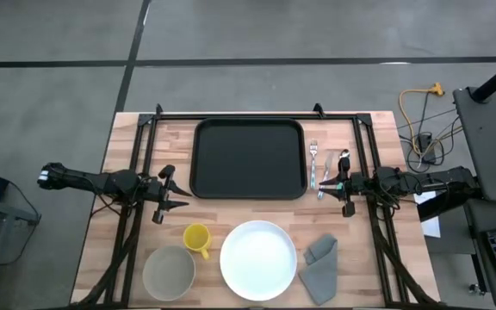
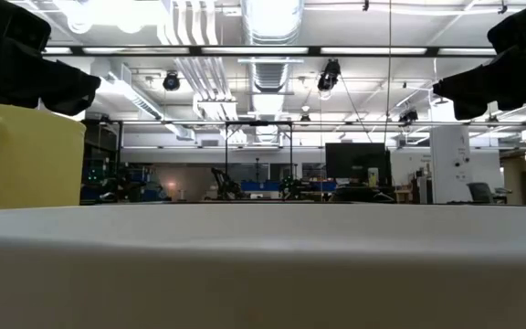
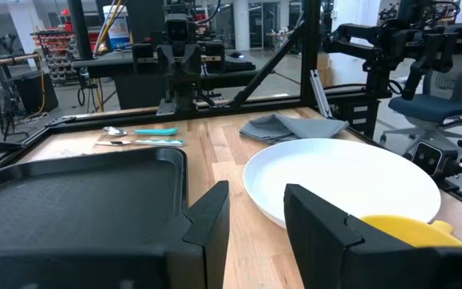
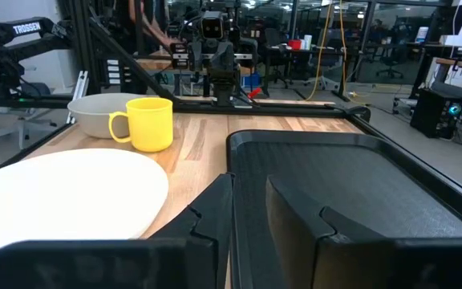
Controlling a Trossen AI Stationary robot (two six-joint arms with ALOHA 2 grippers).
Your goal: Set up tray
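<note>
The black tray [image 1: 248, 159] lies flat on the wooden table toward its far edge; it also shows as the tray [image 3: 79, 201] and the tray [image 4: 351, 185] in the wrist views. My left gripper [image 1: 182, 191] [image 3: 257, 197] hovers open off the tray's near left corner, pointing right. My right gripper [image 1: 327, 183] [image 4: 249, 189] hovers open off the tray's right side, pointing left, by the handles of a fork [image 1: 313, 162] and a spoon [image 1: 341, 160]. Neither touches anything.
Near the front edge stand a grey bowl [image 1: 169, 271], a yellow mug [image 1: 197, 239] [image 4: 149, 123], a round white plate [image 1: 258, 258] [image 3: 343, 181] and a folded grey napkin [image 1: 320, 265] [image 3: 291, 127]. Black frame bars run along the table's far edge and both sides.
</note>
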